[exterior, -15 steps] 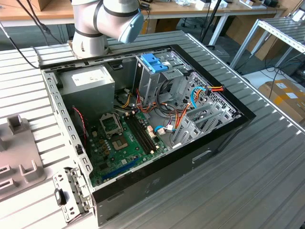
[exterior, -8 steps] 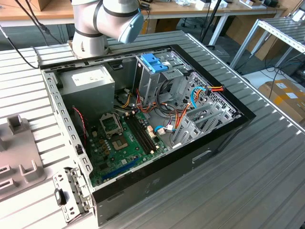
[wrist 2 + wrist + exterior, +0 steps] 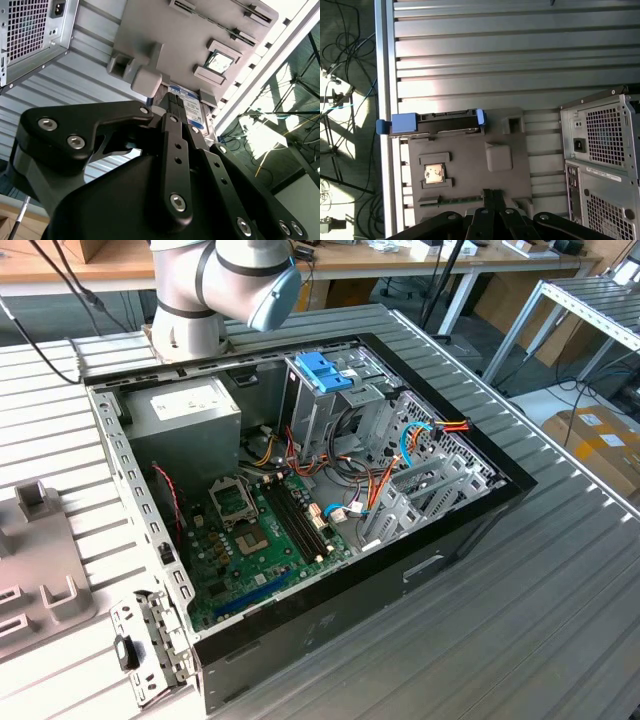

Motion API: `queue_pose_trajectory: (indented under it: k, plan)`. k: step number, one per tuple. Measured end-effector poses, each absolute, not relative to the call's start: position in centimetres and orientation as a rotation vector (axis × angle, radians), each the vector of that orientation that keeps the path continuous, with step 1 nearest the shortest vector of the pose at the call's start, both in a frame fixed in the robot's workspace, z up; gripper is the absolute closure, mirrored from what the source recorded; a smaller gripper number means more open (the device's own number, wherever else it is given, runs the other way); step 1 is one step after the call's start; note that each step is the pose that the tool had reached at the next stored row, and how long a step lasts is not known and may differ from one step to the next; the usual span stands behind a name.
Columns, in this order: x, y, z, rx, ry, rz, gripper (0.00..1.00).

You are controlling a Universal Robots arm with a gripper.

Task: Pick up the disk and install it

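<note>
Approach phase of the pick-up, with installation not yet begun. The gripper (image 3: 492, 194) hangs above the grey fixture tray (image 3: 470, 165), its two fingers pressed together with only a slit between them and nothing held. The disk (image 3: 445, 122) stands on its long edge in a slot along one border of the tray, across the tray from the fingertips and apart from them in the first wrist view. In the second wrist view its labelled face lies just beyond the fingertips. Its dark body is framed by blue rails, with a broad blue tab at the end nearest the table edge and a smaller blue end toward the computer case (image 3: 430, 560). The case lies open on the slatted table (image 3: 520, 640), with the tray beside it toward the exterior view's left. By judgement, a grasp calls for the fingers to spread wider than the disk's thickness, line up with its flat faces and descend astride the upright body, clear of the tray's raised blocks. Installation calls for alignment with the drive cage (image 3: 310, 415) inside the case. Count: one disk, one gripper with two fingers, one tray, one open case, one drive cage topped by one blue handle (image 3: 325, 370), and one square chip (image 3: 434, 173) seated in the tray.
</note>
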State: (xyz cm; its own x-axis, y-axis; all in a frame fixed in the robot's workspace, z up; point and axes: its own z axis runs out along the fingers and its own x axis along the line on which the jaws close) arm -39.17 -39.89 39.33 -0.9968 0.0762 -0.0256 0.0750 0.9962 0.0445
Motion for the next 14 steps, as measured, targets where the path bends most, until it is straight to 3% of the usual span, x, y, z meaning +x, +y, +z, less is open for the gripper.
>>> queue_pose_trajectory:
  k: [14]
  plan:
    - [-40.21, -39.90, 39.33, 0.118, 3.111, 0.068, 0.89]
